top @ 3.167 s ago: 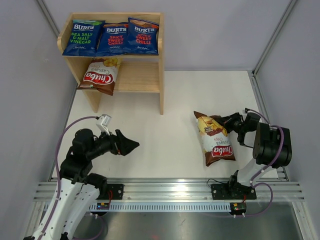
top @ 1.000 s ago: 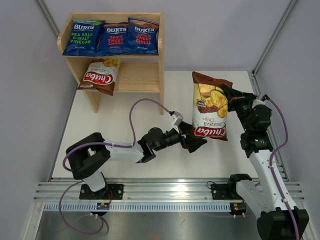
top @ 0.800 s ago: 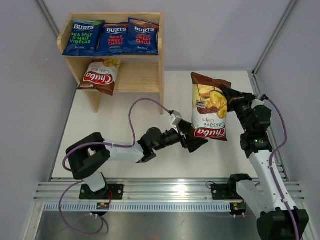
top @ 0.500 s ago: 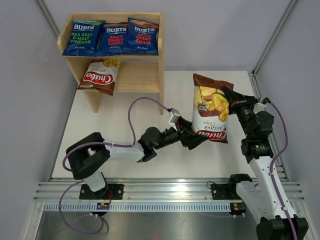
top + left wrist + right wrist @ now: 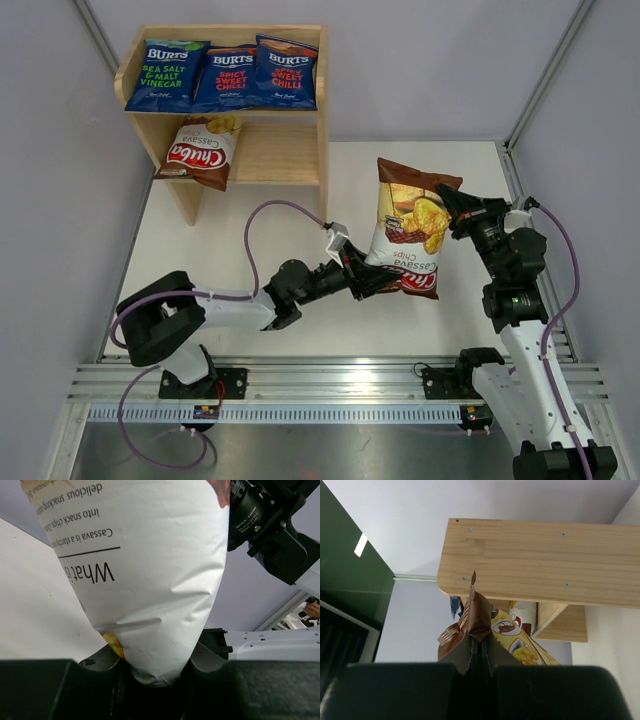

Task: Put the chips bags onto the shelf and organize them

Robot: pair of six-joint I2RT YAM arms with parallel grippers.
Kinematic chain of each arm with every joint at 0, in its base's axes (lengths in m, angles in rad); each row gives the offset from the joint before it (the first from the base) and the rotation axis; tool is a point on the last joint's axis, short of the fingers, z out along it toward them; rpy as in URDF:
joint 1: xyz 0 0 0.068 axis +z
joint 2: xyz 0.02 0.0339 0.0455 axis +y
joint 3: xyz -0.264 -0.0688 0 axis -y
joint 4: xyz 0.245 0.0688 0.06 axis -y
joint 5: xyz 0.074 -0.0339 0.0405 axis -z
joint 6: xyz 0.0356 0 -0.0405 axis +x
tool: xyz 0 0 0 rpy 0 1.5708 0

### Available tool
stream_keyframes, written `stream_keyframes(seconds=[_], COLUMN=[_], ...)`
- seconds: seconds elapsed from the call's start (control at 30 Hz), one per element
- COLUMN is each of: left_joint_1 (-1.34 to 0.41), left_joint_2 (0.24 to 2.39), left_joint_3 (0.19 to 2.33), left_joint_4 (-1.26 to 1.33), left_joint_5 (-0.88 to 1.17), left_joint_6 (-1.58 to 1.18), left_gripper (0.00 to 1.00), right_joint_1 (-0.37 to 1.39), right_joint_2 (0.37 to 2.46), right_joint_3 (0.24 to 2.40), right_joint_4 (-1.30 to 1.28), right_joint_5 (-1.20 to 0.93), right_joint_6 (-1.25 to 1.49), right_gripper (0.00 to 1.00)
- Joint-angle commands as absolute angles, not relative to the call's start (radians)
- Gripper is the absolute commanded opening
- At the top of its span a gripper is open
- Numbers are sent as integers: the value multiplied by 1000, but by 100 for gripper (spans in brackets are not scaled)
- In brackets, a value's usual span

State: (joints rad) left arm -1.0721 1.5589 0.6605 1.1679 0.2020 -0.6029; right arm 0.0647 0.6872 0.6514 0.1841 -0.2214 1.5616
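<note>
**One Chuba bag gripped from both ends above the desk**

From where I stand, the held Chuba bag (image 5: 408,228) hangs in the air over the desk (image 5: 400,335), to the right of the shelf (image 5: 322,170) and apart from it. The right end effector (image 5: 455,207) pinches the bag's top seam, with its jaws tight together on the crimped edge (its wrist view shows the foil squeezed flat between them). The left end effector (image 5: 378,284) reaches in from the left. It has the bag's lower end nipped narrowly between its fingers, and the white printed back bulges out above them.

Three blue bags lie side by side on the shelf's top tier: the green-text Burts bag (image 5: 167,75), the middle Burts bag (image 5: 225,78) and the right Burts bag (image 5: 287,72). The second Chuba bag (image 5: 203,152) lies at the left of the lower tier, with its end poking past the front edge.
</note>
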Motion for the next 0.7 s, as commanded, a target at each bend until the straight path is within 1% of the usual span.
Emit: stream_keyframes(seconds=[0.0,0.07,0.13,0.2,0.23,0.27,0.37,0.4,0.47,0.53,0.57,0.6,0.67], left_joint_1=[-1080,-1080,-1078,-1080,-1080,-1080,-1080,-1080,-1080,-1080,-1080,-1078,-1080], left_joint_2=[1479,1468,1447,1431,1411,1401,1365,1361,1342,1325,1310,1298,1254], left_joint_3=[644,638,631,612,606,598,577,575,581,589,589,588,568], left_joint_4=[1345,1313,1299,1289,1284,1276,1264,1259,1230,1206,1180,1163,1131], left_joint_5=[244,262,275,291,291,290,293,302,352,402,457,486,561], left_joint_6=[-609,-592,-584,-568,-565,-554,-545,-543,-552,-558,-563,-563,-566], left_gripper=[13,10,7,6,5,5,5,5,4,4,3,3,1], right_joint_1=[66,66,64,66,66,66,64,64,66,66,66,64,64], right_joint_2=[667,652,646,638,637,634,612,600,582,575,578,581,594], right_joint_3=[678,689,703,725,733,738,742,742,758,787,832,860,952], right_joint_4=[187,172,146,123,117,115,97,81,34,-30,-64,-143,-269], right_joint_5=[-230,-232,-239,-250,-262,-271,-281,-282,-291,-307,-313,-321,-362], right_joint_6=[1473,1439,1410,1367,1356,1330,1269,1252,1186,1117,1029,978,814], right_gripper=[0,0,3,6,9,16,17,21,42,51,57,70,77])
